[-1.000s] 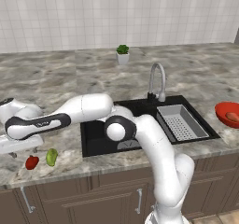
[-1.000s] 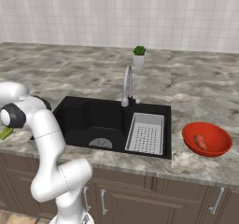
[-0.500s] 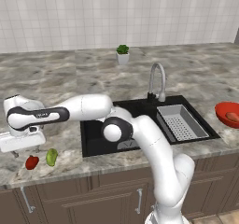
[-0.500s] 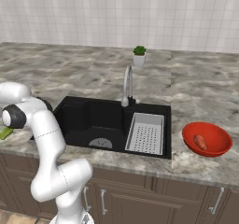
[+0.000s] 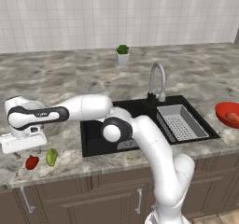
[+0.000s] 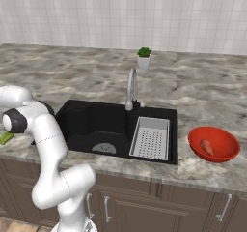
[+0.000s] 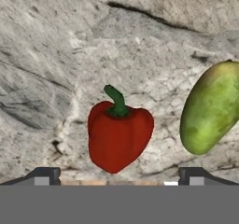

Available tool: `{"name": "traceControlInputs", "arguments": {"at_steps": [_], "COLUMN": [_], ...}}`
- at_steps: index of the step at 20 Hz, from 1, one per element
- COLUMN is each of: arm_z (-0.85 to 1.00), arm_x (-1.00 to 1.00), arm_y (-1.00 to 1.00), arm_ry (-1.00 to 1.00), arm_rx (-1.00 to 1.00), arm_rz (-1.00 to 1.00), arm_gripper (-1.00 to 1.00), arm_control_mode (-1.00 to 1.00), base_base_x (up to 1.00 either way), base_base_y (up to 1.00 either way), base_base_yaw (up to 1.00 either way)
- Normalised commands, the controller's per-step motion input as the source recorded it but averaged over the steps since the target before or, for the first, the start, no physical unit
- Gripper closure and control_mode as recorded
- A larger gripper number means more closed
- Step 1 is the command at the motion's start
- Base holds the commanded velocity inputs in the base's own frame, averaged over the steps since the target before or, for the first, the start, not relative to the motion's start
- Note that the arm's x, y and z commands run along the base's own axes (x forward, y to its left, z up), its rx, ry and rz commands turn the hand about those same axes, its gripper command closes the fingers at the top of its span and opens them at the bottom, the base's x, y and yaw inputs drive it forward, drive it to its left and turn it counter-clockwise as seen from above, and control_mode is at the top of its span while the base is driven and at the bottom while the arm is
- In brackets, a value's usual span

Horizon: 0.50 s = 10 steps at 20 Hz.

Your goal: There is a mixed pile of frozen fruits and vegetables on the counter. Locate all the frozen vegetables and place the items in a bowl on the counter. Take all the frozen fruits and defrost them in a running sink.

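Note:
My gripper hangs open just above the counter at its front left, over the pile. In the hand view its fingertips stand wide apart on either side of a glossy red pepper-like vegetable lying on the marble, not touching it. A yellow-green fruit lies right beside it. From the left base view, the red piece and the yellow-green fruit sit near the counter's front edge. The red bowl at the far right holds an orange carrot-like piece.
The black sink lies between the pile and the bowl, with a curved steel faucet and a grey perforated rack. A small potted plant stands at the back. The arm stretches across the sink's left half.
The hand has turned and sunk a little toward the counter over the red piece. The food pieces and the bowl have not moved.

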Motion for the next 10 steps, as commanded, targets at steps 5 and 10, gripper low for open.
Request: {"name": "traceControlInputs", "arguments": {"at_steps": [5, 10], "arm_z": [-0.08, -0.04], "arm_x": [-0.09, 0.05], "arm_y": [-0.11, 0.0], "arm_ry": [0.0, -0.02], "arm_rx": [0.0, 0.0], "arm_rz": [-0.01, -0.01], "arm_gripper": [-1.0, -1.0], "arm_control_mode": [-1.0, -1.0], "base_base_x": [0.0, 0.0], "base_base_y": [0.0, 0.0], "base_base_yaw": [0.0, 0.0]}}
